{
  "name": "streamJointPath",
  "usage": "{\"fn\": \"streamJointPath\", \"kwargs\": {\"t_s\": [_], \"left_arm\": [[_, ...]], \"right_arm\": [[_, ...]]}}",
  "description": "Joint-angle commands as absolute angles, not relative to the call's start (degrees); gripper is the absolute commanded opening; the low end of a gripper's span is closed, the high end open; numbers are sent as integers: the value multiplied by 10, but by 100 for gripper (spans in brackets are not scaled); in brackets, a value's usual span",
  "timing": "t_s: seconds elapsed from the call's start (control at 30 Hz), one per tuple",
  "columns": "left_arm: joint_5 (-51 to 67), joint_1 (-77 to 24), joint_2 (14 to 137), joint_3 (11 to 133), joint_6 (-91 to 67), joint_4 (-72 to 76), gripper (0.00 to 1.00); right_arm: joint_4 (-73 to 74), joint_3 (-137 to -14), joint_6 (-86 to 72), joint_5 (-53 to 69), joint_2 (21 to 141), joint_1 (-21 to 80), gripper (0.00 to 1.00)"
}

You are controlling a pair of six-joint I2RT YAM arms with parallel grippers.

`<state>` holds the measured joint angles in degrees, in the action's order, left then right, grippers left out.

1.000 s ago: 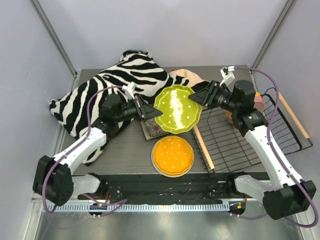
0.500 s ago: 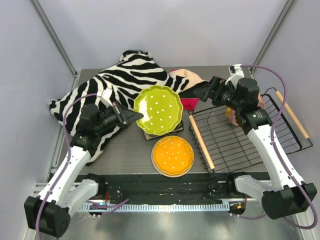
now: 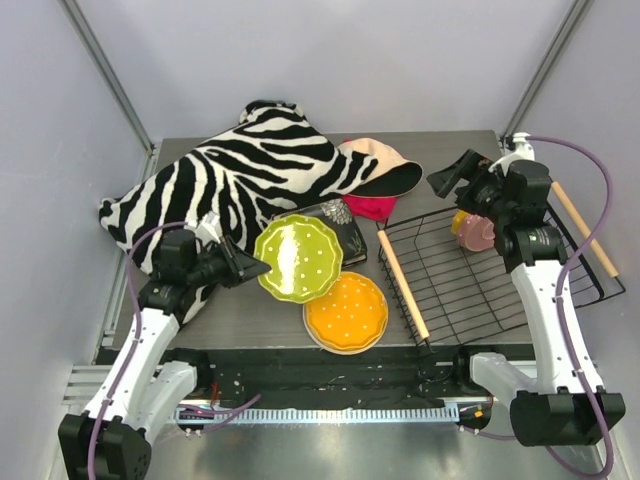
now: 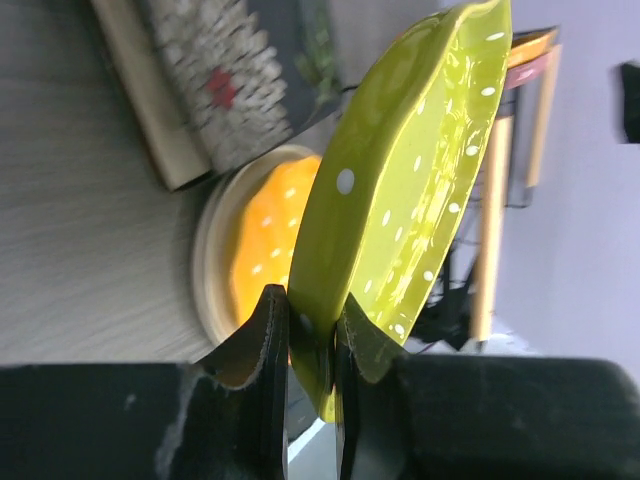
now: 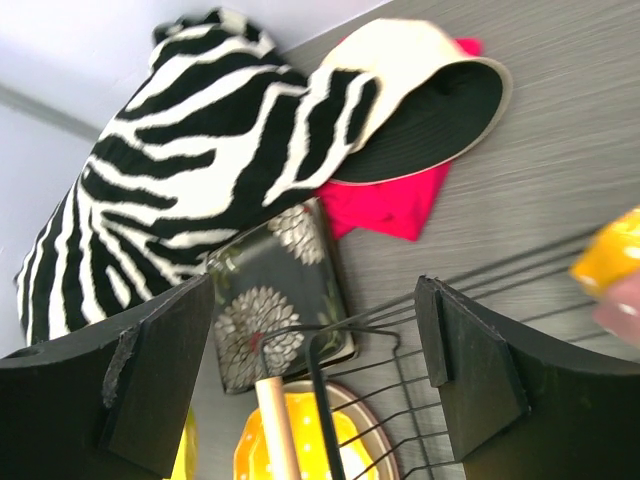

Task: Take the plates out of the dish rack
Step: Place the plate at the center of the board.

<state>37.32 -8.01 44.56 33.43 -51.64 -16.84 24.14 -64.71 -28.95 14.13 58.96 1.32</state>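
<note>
My left gripper (image 3: pixel 252 268) (image 4: pixel 312 320) is shut on the rim of the yellow-green plate (image 3: pixel 298 258) (image 4: pixel 400 200), holding it tilted above the table. Just below it lies the orange dotted plate (image 3: pixel 346 312) (image 4: pixel 262 240). The dark square book (image 3: pixel 346 236) (image 5: pixel 270 300) with a big flower lies flat behind them. The dish rack (image 3: pixel 480 275) (image 5: pixel 400 400) stands at the right. A round pink plate (image 3: pixel 478 234) (image 5: pixel 620 315) leans in its far part. My right gripper (image 3: pixel 452 178) (image 5: pixel 315 340) hangs open over the rack's far left corner, holding nothing.
A zebra-striped cloth (image 3: pixel 220 180) covers the back left of the table. A peach hat (image 3: pixel 385 165) lies on a red-pink cloth (image 3: pixel 372 207) behind the rack. The rack's wooden handles (image 3: pixel 403 285) run along its left and right sides.
The right gripper let go of the yellow-green plate, opened wide and drew back to the right. The left gripper carried the plate left and nearer, down beside the orange plate.
</note>
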Motion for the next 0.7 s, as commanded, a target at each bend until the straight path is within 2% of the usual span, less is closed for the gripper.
{"fn": "streamJointPath", "kwargs": {"t_s": [0.0,0.17,0.5,0.67], "left_arm": [[375,-92,452,384,-418,-251,0],[362,-119,464,374,-437,-218,0],[300,-251,525,367,-464,-161,0],[311,-281,568,354,-490,-91,0]], "right_arm": [[250,-648,-296,107,548,-25,90],[258,-642,-296,109,541,-33,90],[257,-640,-297,116,552,-34,90],[263,-640,-294,115,548,-35,90]]}}
